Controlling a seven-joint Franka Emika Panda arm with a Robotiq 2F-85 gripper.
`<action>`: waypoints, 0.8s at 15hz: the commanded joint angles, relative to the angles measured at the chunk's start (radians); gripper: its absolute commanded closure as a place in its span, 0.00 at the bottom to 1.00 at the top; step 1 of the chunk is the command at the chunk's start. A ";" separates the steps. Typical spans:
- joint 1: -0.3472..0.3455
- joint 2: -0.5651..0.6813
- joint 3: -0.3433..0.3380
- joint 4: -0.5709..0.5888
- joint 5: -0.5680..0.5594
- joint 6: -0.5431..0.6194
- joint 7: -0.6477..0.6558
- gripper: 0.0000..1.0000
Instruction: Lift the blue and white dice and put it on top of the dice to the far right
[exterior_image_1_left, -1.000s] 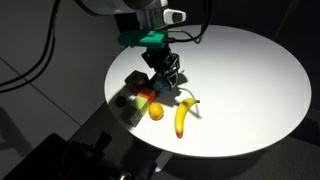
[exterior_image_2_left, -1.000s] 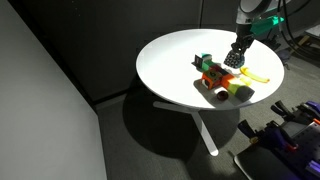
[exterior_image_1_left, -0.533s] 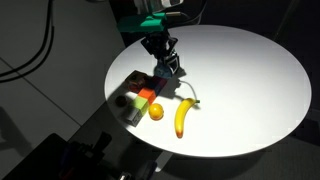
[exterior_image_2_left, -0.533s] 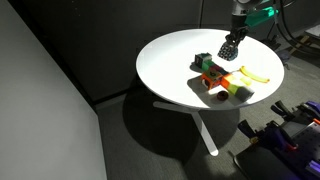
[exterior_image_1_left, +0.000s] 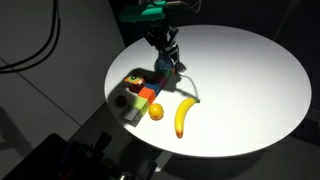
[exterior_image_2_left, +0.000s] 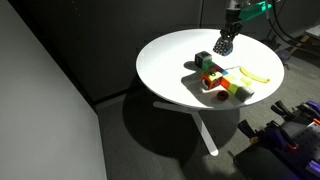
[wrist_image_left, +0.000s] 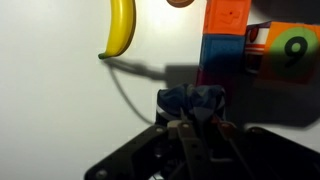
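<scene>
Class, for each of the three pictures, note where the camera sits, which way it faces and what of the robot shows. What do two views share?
Exterior view: high beside the round table, looking down on it; the gripper and wrist show at the top.
Exterior view: farther off, high, facing across floor to the round table; the gripper shows.
Wrist view: on the wrist, facing down along the jaws, which hold the blue and white dice.
Shared: all three show the banana.

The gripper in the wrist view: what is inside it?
The blue and white dice is held in the gripper, which covers its lower part; any marks there are hidden.
</scene>
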 joint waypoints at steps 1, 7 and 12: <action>-0.001 0.066 0.003 0.106 0.001 -0.082 0.025 0.94; -0.004 0.087 0.005 0.115 -0.002 -0.062 0.007 0.84; -0.004 0.098 0.005 0.129 -0.002 -0.063 0.007 0.84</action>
